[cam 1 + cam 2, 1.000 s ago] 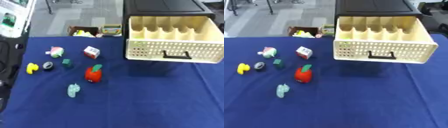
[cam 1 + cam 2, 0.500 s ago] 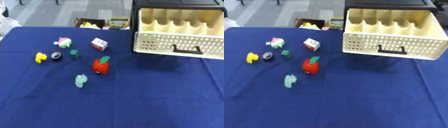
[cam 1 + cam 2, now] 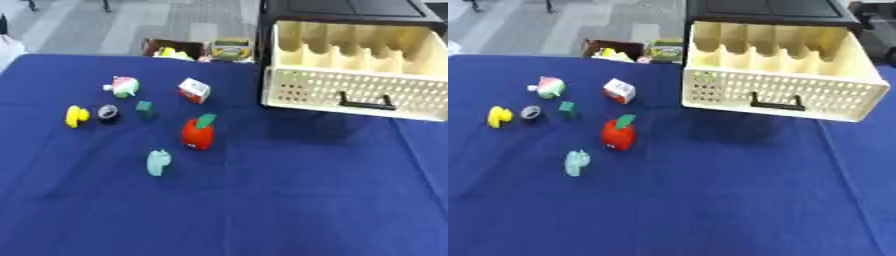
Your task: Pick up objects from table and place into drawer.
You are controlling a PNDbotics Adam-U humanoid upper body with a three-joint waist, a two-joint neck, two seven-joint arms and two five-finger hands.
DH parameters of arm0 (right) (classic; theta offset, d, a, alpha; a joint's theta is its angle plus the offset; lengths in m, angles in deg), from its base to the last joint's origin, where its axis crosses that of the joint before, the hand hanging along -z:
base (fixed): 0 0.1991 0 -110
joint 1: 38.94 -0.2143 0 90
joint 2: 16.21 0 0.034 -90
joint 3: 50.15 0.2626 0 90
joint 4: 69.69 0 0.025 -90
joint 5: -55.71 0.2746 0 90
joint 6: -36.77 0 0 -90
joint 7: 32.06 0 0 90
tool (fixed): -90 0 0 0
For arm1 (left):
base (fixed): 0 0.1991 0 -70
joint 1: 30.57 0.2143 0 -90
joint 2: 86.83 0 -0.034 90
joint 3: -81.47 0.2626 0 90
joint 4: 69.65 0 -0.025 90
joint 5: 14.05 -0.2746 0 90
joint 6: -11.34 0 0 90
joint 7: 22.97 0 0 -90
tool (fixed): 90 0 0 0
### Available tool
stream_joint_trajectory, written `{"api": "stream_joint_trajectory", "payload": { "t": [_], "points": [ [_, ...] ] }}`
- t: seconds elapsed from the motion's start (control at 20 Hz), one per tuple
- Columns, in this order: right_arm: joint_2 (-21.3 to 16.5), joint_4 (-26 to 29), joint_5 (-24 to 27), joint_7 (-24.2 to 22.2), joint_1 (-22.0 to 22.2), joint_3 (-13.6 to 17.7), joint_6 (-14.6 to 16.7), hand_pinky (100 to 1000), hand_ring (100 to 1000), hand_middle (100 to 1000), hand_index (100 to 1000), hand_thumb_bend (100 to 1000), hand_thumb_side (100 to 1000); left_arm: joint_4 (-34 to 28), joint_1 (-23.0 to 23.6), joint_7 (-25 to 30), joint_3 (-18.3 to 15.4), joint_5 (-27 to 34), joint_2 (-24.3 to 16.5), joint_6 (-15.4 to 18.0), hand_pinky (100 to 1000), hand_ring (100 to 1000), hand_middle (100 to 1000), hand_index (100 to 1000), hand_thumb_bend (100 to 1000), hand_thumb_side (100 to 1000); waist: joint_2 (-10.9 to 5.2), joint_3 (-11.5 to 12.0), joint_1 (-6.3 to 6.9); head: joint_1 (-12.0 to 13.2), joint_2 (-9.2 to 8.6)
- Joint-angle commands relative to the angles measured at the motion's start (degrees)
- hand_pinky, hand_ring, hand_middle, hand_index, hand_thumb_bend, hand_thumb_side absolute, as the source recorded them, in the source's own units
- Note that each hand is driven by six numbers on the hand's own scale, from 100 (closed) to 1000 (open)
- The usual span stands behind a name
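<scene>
blue cloth (image 3: 262, 210) covers table. beyond its far edge, grey floor (image 3: 131, 22) w/ a dark box (image 3: 173, 48) holding yellow stuff, and a green-yellow box (image 3: 229, 49) beside it.

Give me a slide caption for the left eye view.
Open cream drawer on blue table; red apple toy and small toys left, no hands in view.

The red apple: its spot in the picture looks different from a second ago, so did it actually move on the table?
No. The apple sits the same way relative to the green block and the drawer; the whole picture shifted, so the camera moved.
</scene>
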Motion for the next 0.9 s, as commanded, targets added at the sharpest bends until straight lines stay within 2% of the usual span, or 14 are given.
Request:
{"api": "stream_joint_trajectory", "payload": {
  "t": [0.05, 0.25, 0.4, 0.55, 0.6, 0.65, 0.75, 0.9],
  "points": [
    [-4.2, 0.6, 2.9, -2.6, -0.3, -2.0, 1.3, 502, 577, 598, 812, 299, 954, -1.0, 1.1, -2.8, -1.7, 2.7, -2.0, 2.5, 466, 550, 521, 822, 115, 618, -1.09, -0.3, -0.19, 0.1, 0.37],
    [-5.1, 0.6, 6.4, -6.1, -0.3, -6.7, 2.5, 500, 590, 617, 823, 229, 909, -1.0, 2.7, -6.2, -1.3, 6.2, -2.3, 6.0, 467, 549, 521, 819, 113, 620, -1.45, -0.7, -0.51, 0.1, 0.03],
    [-5.3, 0.6, 9.0, -8.8, -0.4, -10.3, 2.3, 500, 592, 620, 828, 167, 873, -1.0, 4.0, -8.1, -0.8, 8.1, -2.6, 8.7, 467, 549, 520, 817, 112, 619, -1.57, -0.9, -0.65, 0.3, -0.22],
    [-5.5, 0.6, 11.9, -11.6, -1.3, -10.6, 1.2, 500, 592, 620, 828, 167, 873, -1.0, 4.9, -8.8, -0.7, 9.0, -2.6, 11.1, 467, 549, 520, 817, 112, 619, -1.63, -1.1, -0.68, 0.5, -0.24],
    [-5.7, 0.6, 12.8, -12.5, -1.6, -10.2, 0.9, 500, 592, 620, 828, 167, 873, -1.0, 5.1, -8.8, -0.8, 9.2, -2.7, 11.5, 467, 549, 520, 817, 112, 619, -1.64, -1.2, -0.69, 0.6, -0.23],
    [-5.6, 0.6, 13.7, -13.5, -1.5, -10.2, 0.4, 509, 596, 620, 829, 100, 817, -1.0, 5.1, -8.7, -0.6, 9.4, -2.5, 11.6, 468, 548, 521, 818, 105, 623, -1.48, -1.0, -0.78, 0.3, -0.65],
    [-4.8, 0.6, 15.4, -15.2, -1.9, -11.9, -0.9, 514, 599, 622, 829, 100, 806, -1.0, 5.1, -8.2, -0.2, 9.7, -2.2, 11.5, 468, 547, 521, 818, 102, 624, -1.31, -0.5, -0.84, -0.3, -1.17],
    [-3.5, 0.6, 18.0, -17.7, -4.9, -15.6, -3.3, 515, 600, 623, 829, 100, 800, -1.0, 5.3, -7.8, -0.1, 9.8, -2.0, 11.4, 468, 547, 520, 818, 101, 625, -1.28, -0.5, -0.79, -0.5, -1.32]
  ]
}}
